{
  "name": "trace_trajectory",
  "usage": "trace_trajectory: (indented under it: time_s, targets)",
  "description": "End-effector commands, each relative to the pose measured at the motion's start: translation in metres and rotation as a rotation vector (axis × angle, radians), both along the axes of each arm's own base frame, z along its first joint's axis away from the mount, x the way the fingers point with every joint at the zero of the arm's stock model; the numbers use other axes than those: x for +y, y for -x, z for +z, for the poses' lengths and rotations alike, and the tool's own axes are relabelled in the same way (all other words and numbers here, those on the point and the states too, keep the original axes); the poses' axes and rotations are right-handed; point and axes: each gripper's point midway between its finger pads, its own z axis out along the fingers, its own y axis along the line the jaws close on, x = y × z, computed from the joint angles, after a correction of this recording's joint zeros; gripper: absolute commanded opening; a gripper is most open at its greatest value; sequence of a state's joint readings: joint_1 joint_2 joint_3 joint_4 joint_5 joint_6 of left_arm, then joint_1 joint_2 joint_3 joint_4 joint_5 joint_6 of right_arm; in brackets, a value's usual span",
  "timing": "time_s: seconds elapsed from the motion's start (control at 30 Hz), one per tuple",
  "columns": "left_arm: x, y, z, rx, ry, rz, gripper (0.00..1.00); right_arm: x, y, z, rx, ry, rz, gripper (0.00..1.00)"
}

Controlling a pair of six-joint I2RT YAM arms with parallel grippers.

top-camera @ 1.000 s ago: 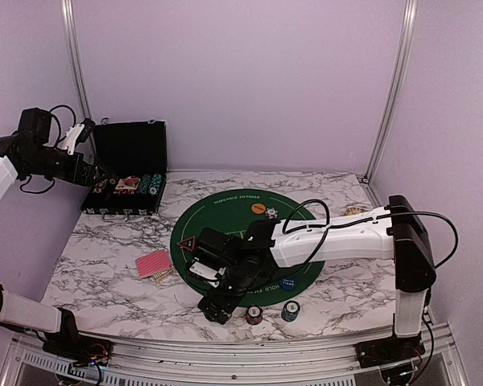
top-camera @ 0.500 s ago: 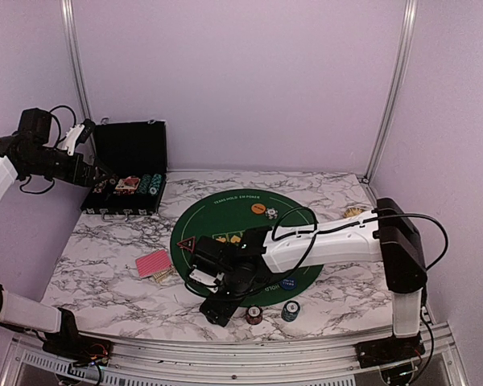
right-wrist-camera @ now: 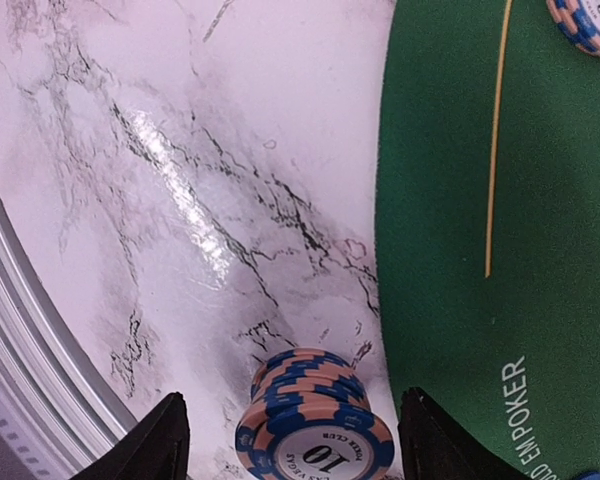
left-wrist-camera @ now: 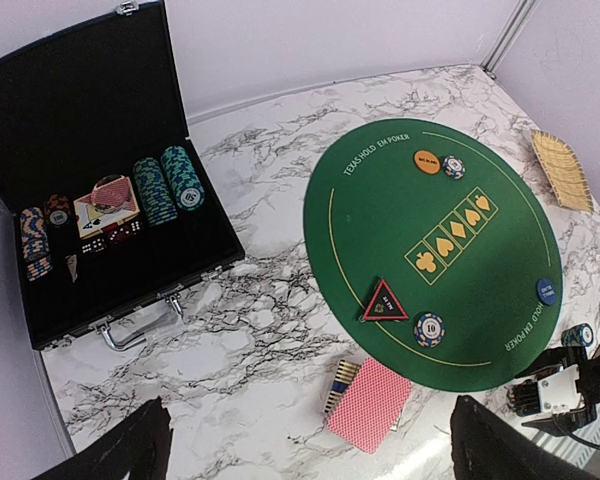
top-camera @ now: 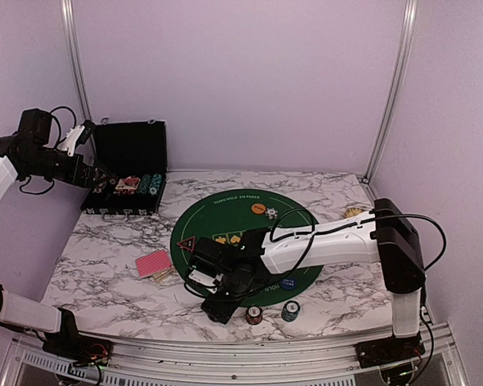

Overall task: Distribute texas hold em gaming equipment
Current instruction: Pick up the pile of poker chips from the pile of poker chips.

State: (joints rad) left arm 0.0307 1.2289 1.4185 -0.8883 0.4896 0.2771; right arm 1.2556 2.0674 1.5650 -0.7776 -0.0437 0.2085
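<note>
Right gripper (right-wrist-camera: 294,405): spread wide, nothing gripped; "10" chip stack (right-wrist-camera: 315,428) seen between its fingers, just off green mat (right-wrist-camera: 460,200).
Left gripper (left-wrist-camera: 310,420): spread wide, empty, well away from mat.

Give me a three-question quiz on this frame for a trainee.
1. True or false: the red-backed cards lie on the green mat.
2. What sits right beside the triangle marker? A) orange button B) chip marked 10 C) blue button
3. Fill in: the lid of the black case is ____.
Key: 1 false; 2 B; 3 open
</note>
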Motion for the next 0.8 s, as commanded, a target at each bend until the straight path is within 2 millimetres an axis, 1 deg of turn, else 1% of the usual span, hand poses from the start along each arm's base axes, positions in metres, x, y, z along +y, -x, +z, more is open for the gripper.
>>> trace_trajectory:
  time_s: [0.0, 0.1, 0.27, 0.37, 0.53, 0.67, 0.77]
  targets:
    - [-0.003, 0.007, 0.016, -0.039, 0.001, -0.020, 0.99, -0.001, -0.001, -0.011, -0.001, 0.010, 0.000, 0.70]
    - [-0.003, 0.008, 0.016, -0.039, -0.002, -0.020, 0.99, -0.001, -0.003, -0.010, -0.002, 0.006, -0.006, 0.67]
    - [-0.003, 0.008, 0.016, -0.039, -0.001, -0.022, 0.99, -0.001, -0.004, -0.009, -0.003, 0.002, -0.006, 0.59]
    - [-0.003, 0.008, 0.015, -0.037, -0.001, -0.023, 0.99, 0.001, -0.004, -0.006, 0.000, -0.007, -0.006, 0.54]
    - [-0.004, 0.008, 0.013, -0.032, -0.001, -0.025, 0.99, 0.002, -0.004, 0.000, -0.001, -0.016, -0.006, 0.48]
    - [-0.004, 0.008, 0.012, -0.032, -0.001, -0.028, 0.99, 0.002, -0.004, 0.002, -0.002, -0.018, -0.008, 0.39]
    - [-0.004, 0.009, 0.012, -0.032, -0.001, -0.030, 0.99, 0.003, -0.004, 0.003, -0.001, -0.019, -0.008, 0.33]
